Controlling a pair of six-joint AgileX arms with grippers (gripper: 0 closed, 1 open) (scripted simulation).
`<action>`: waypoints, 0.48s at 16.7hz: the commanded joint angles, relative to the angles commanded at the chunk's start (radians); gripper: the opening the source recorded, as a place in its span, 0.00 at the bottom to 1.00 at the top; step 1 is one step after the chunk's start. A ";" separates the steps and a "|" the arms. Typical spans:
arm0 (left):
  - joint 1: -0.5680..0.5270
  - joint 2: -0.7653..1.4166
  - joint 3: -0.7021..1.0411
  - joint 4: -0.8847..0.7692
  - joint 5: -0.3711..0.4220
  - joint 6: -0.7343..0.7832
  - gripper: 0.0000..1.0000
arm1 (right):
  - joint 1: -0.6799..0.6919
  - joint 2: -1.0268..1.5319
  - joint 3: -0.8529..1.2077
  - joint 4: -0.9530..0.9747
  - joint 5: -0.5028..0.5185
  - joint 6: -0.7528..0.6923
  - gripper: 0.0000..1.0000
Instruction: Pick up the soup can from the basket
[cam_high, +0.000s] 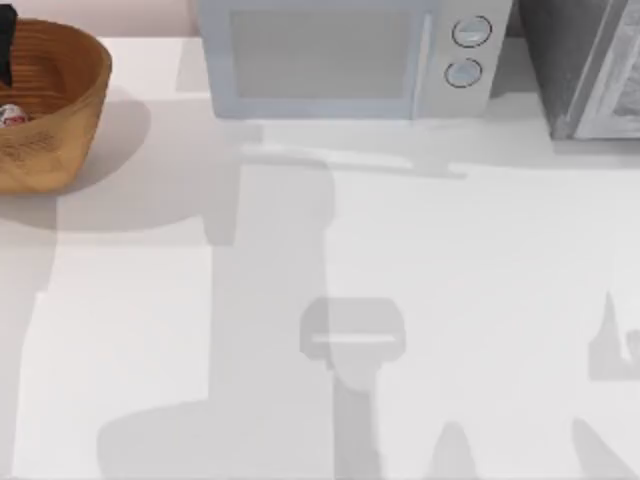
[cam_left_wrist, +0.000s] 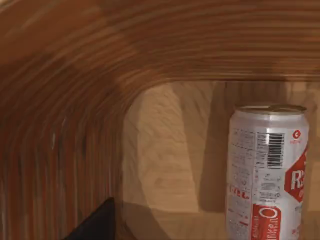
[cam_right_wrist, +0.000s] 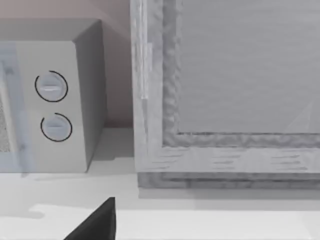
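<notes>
- While the left arm reached into the basket (cam_high: 60, 90) at the far-left corner of the table (cam_high: 450, 300), its wrist camera looked along the ribbed inner wall toward the soup can (cam_left_wrist: 267, 172).
- The soup can stood upright on the basket floor, close to the inner wall, with its barcode side facing the left wrist camera; from above, a small part of it (cam_high: 12, 115) showed at the table's left edge, inside the basket.
- The left gripper appeared as one dark fingertip (cam_left_wrist: 97, 222) low in its wrist view, apart from the can. Its opening could not be determined, and no contact with the can was visible.
- The right gripper appeared as a dark fingertip (cam_right_wrist: 95, 220) above the table, facing the microwave (cam_high: 340, 60) and a grey framed cabinet (cam_right_wrist: 225, 100). Its opening could not be determined, and nothing was visibly held.
- Judged risk: the can sat off to one side of the left wrist view, so a closure without re-centring could clip its edge and tip it.
- Judged risk: the nearby basket wall could catch a finger and shift the basket during approach.
</notes>
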 joint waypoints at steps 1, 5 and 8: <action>-0.007 0.038 0.014 -0.030 0.007 0.002 1.00 | 0.000 0.000 0.000 0.000 0.000 0.000 1.00; -0.017 0.087 0.030 -0.072 0.016 0.004 1.00 | 0.000 0.000 0.000 0.000 0.000 0.000 1.00; -0.017 0.087 0.030 -0.072 0.016 0.004 1.00 | 0.000 0.000 0.000 0.000 0.000 0.000 1.00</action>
